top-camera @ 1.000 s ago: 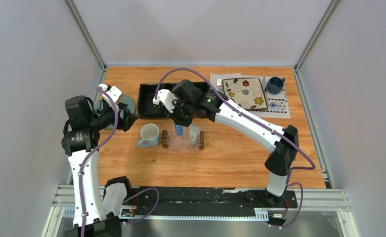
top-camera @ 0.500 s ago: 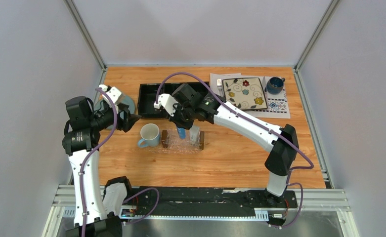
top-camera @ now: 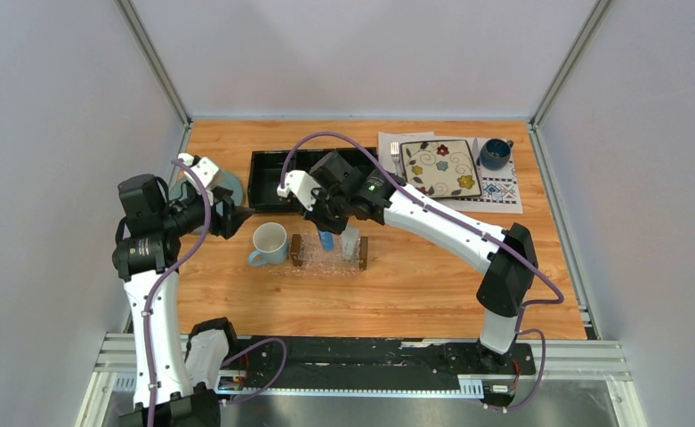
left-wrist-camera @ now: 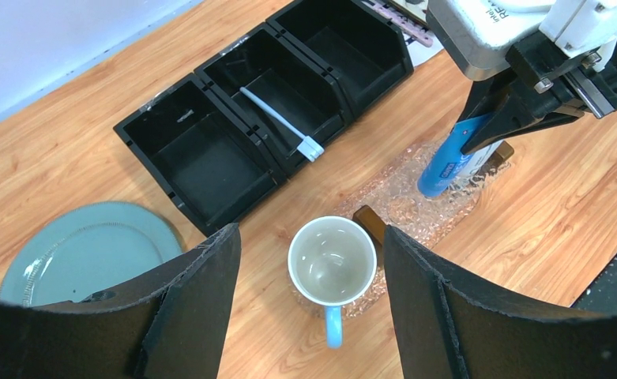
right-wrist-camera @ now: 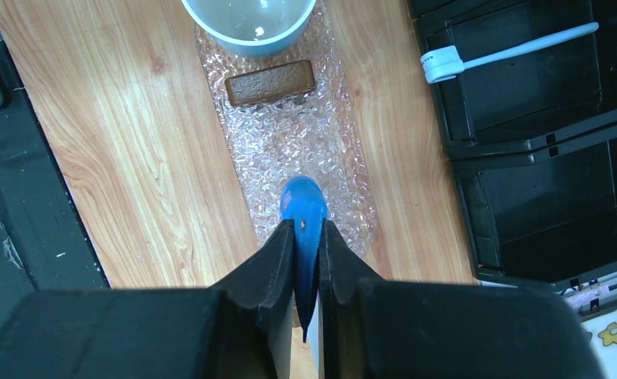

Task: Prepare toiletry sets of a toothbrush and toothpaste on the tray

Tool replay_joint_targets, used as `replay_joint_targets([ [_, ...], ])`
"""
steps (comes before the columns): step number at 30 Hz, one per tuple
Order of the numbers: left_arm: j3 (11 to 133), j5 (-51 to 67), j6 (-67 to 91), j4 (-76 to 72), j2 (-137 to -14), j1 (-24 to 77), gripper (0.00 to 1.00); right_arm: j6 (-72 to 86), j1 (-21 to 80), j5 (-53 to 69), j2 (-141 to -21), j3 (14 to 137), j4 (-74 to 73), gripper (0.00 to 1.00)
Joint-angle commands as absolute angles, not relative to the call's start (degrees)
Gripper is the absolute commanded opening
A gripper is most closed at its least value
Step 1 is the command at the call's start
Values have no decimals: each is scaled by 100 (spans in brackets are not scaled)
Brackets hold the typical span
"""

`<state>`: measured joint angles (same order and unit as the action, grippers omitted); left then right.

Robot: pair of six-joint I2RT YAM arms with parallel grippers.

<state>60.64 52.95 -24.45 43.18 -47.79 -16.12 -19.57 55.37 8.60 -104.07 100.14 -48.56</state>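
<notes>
Pale walls closed around a wooden desk point(top-camera: 432, 285) on three sides. One toothbrush point(left-wrist-camera: 277, 122) lay slantwise in the middle compartment of a black organizer point(left-wrist-camera: 210, 158) near the far edge, left of centre. Its other two compartments looked bare, and in the top view the right arm hid the brush.

One tray point(top-camera: 330, 253) sat near the desk's middle. Both of its brown bars showed from above, but the right wrist view showed only one, the other being behind the fingers. One blue toothpaste tube point(right-wrist-camera: 303, 207) stood tilted over the tray. The right end effector point(right-wrist-camera: 308, 237) was clamped on its flat upper end. I could not tell whether its rounded lower end touched the tray. A pale shape by the tray's right bar was too blurred to name.

The left end effector point(left-wrist-camera: 309, 237) hung with its fingers spread wide, holding nothing, toward the left edge.

There were two mugs. A pale mug point(left-wrist-camera: 332, 260) stood just beside the tray's left end, and a dark blue mug point(top-camera: 496, 153) stood by the far right corner. There were also two plates. A teal plate point(left-wrist-camera: 84, 253) at the left edge was partly cut off by the left arm. A floral plate point(top-camera: 440, 167) lay on paper toward the far right corner.
</notes>
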Motion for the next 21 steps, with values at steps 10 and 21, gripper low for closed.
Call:
replay_joint_targets([
  [10,6082,5520,-2479,4210,-4702,-1670,74,-1925,5572,914,-10222,9905,-4447,0],
  [21,6082,5563,-2478,4236,-4720,-1661,74,-1898,5563,940,-10186,9739,-4324,0],
])
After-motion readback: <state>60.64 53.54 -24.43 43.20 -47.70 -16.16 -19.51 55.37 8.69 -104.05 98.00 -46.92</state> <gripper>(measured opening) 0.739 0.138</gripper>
